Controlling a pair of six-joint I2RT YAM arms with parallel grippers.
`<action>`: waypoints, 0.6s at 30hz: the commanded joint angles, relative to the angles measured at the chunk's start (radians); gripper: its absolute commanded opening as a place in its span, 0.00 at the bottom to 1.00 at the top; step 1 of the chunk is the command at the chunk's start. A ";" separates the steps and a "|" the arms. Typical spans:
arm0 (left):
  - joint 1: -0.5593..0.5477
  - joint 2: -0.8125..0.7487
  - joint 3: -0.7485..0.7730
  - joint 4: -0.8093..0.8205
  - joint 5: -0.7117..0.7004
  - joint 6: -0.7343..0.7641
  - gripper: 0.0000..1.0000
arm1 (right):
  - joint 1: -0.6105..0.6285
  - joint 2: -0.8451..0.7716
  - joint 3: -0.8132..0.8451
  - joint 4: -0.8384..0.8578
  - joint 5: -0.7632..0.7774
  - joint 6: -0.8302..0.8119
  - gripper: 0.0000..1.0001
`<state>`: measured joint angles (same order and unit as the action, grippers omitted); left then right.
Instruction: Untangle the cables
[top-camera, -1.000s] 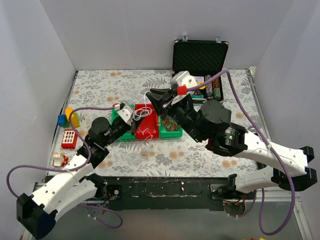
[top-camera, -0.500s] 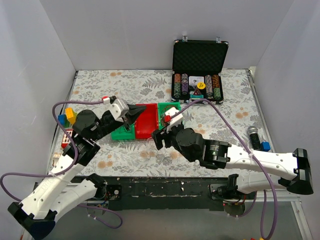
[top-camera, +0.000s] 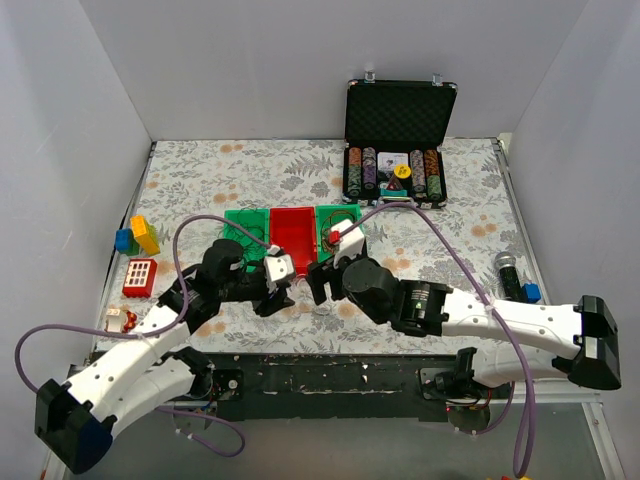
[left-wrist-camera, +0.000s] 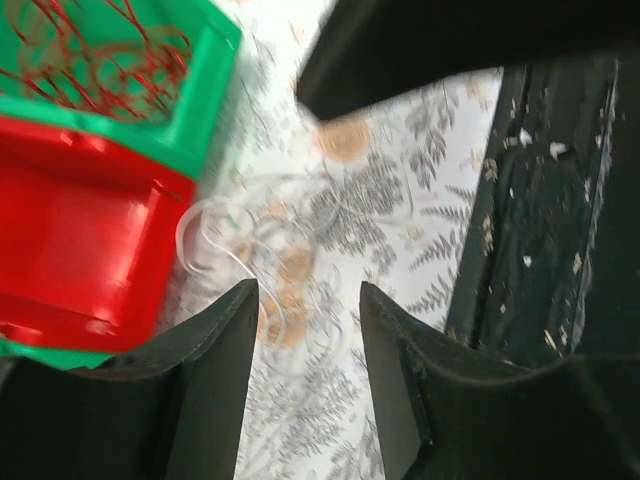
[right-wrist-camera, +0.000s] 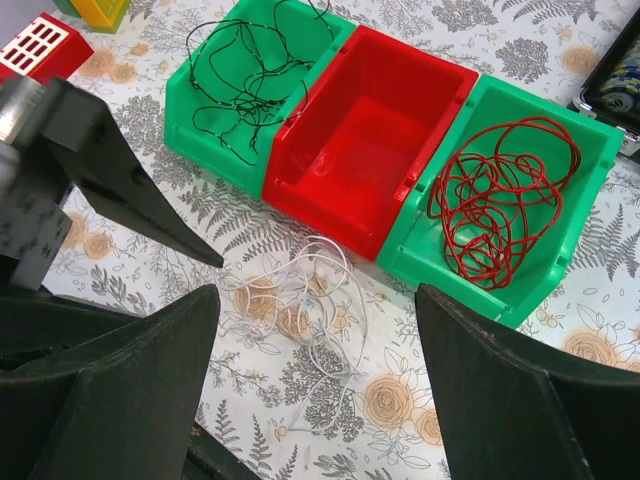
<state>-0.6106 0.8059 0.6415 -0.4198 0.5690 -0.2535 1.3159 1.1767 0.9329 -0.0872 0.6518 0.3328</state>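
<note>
Floral worktop (top-camera: 200, 170), with the cables only partly sorted, one colour to a bin.
Black wire (right-wrist-camera: 245, 70) lies in the left green bin (right-wrist-camera: 200, 130). The red bin (right-wrist-camera: 330, 205) stands empty, probably meant for the white wire (right-wrist-camera: 318, 350) lying loose just near of it, and red wire (right-wrist-camera: 500, 190) fills the right green bin (right-wrist-camera: 450, 270). Left pincer (left-wrist-camera: 305, 300) and right pincer (top-camera: 322, 287) flank the white coil, both with jaws apart and gripping nothing.

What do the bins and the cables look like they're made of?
Bins: probably moulded plastic, glossy, judging by the sheen on their smooth, solid-coloured walls. Cables: likely thin coated wire, since the loops hold springy coils; the core cannot be seen.
</note>
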 joint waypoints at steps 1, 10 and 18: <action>0.002 0.035 -0.063 -0.047 0.040 0.054 0.47 | -0.001 -0.068 -0.017 0.024 0.031 0.043 0.86; 0.002 0.105 -0.152 0.122 0.008 0.085 0.48 | -0.001 -0.111 -0.034 0.017 0.031 0.067 0.84; 0.002 0.165 -0.197 0.292 -0.072 0.086 0.33 | -0.001 -0.140 -0.045 0.017 0.016 0.077 0.81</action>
<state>-0.6106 0.9565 0.4679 -0.2501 0.5411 -0.1822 1.3155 1.0657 0.8860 -0.1047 0.6552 0.3897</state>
